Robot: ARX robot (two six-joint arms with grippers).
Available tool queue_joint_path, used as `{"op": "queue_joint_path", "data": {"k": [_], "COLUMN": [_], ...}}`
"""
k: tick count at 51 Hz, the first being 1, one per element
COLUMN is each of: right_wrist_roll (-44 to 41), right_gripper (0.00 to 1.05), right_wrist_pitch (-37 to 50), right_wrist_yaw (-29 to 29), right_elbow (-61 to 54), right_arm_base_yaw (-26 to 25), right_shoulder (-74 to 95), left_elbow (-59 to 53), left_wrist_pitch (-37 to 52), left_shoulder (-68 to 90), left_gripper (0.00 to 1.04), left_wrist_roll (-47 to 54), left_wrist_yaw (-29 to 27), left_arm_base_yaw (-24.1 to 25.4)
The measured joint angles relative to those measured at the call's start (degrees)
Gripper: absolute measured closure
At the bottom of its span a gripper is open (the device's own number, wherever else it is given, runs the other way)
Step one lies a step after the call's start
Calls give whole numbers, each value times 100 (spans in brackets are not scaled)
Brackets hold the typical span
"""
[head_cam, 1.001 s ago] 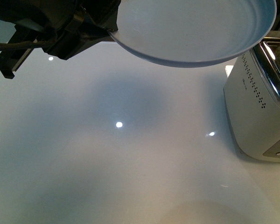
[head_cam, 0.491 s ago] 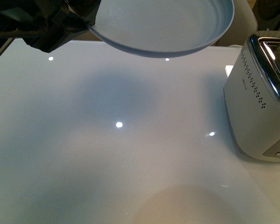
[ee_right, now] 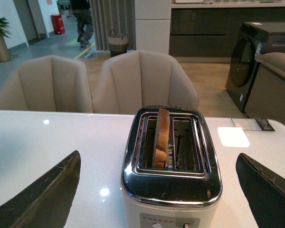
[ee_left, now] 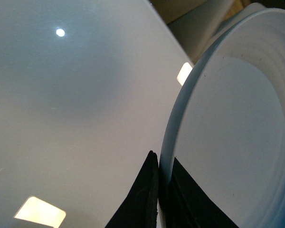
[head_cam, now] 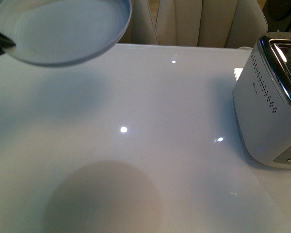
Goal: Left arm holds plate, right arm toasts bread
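**Plate held aloft, bread in toaster**

The left gripper (ee_left: 162, 194) pinches the rim of the pale blue plate (head_cam: 63, 31), holding it above the white table's (head_cam: 160, 160) far left corner. The bread (ee_right: 160, 137) stands in a toaster (ee_right: 171, 187) slot by the right edge. The right gripper (ee_right: 156, 156) is spread wide, empty.

A white toaster (head_cam: 266, 116) stands on the glossy table (head_cam: 136, 160) before beige chairs (ee_right: 142, 80).
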Motion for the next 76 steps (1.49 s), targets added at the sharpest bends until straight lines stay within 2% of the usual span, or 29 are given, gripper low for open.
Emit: {"op": "queue_joint_path", "data": {"k": [9, 22, 47, 67, 76], "right_wrist_roll": [0, 0, 2, 2, 2], "right_gripper": [9, 9, 9, 9, 9], "right_wrist_pitch": [0, 0, 0, 0, 0], "right_wrist_yaw": [2, 0, 0, 0, 2], "right_elbow": [0, 0, 0, 0, 0], "right_arm_base_yaw": [0, 0, 0, 0, 0], "right_shoulder": [0, 0, 0, 0, 0], "left_elbow": [-269, -387, 31, 42, 26], "left_wrist_pitch": [520, 1172, 2006, 2166, 2282], "left_shoulder": [802, 2411, 3989, 4280, 4277], "left_gripper": [102, 102, 102, 102, 69], "left_wrist_roll": [776, 1773, 1910, 1773, 1617], "left_wrist_yaw": [551, 553, 514, 435, 415], "left_arm_base_yaw": [844, 1628, 1515, 1534, 1530]}}
